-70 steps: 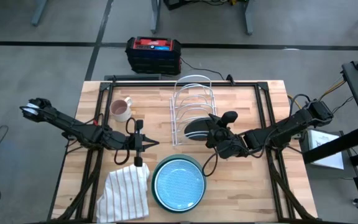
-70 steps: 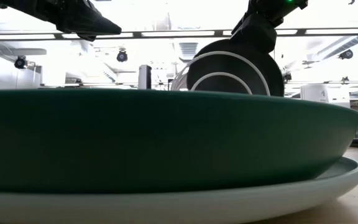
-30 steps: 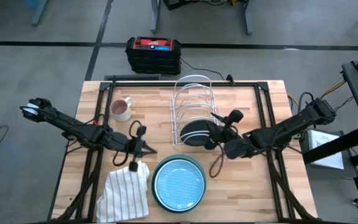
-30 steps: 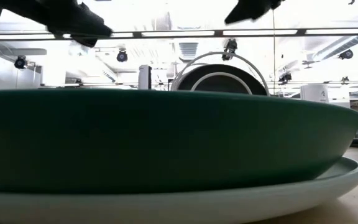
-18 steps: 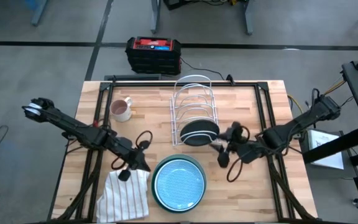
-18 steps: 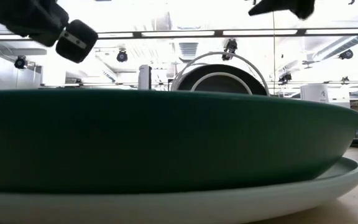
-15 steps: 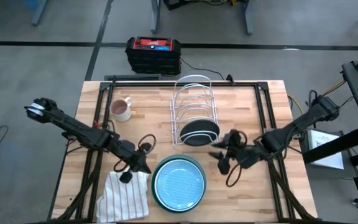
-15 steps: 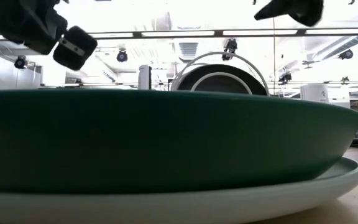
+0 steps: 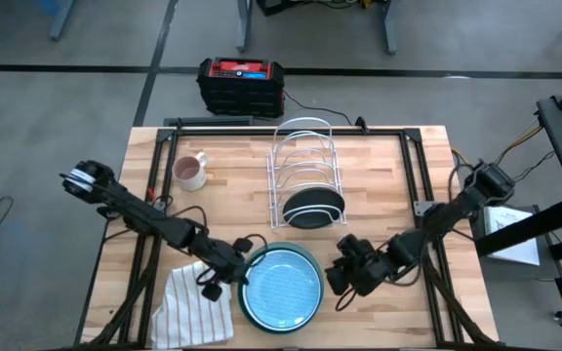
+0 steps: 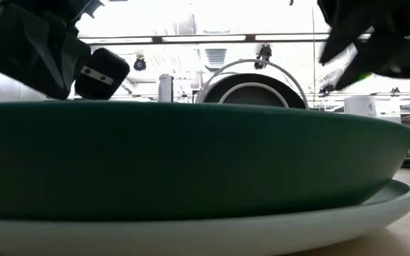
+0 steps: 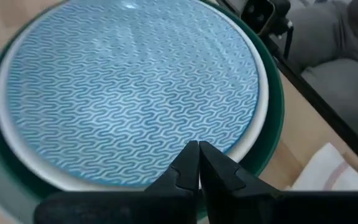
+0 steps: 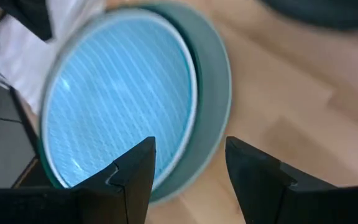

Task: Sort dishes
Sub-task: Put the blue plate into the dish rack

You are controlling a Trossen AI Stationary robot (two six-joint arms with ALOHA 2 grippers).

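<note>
A pale blue patterned plate lies on top of a stack, inside a dark green plate that sits on a pale green one. The blackish plate stands on edge in the wire rack. My left gripper is shut at the stack's left rim, and its tips are over the blue plate's edge. My right gripper is open just off the stack's right side. Between its fingers the rims of the stack show. My left gripper points its shut fingertips slanting down over the pale blue plate's rim from the table's left. Whether they touch it, I cannot tell.
A white striped cloth lies left of the stack at the near edge. A mug stands far left on the table. A black and red box sits on the floor beyond the far edge. Bare wood lies right of the rack.
My right gripper has drawn away from the rack toward the near edge and dropped beside the stack's right rim. My left gripper has moved toward the near edge, from above the cloth to the stack's left rim. The blackish plate has stayed in the rack.
</note>
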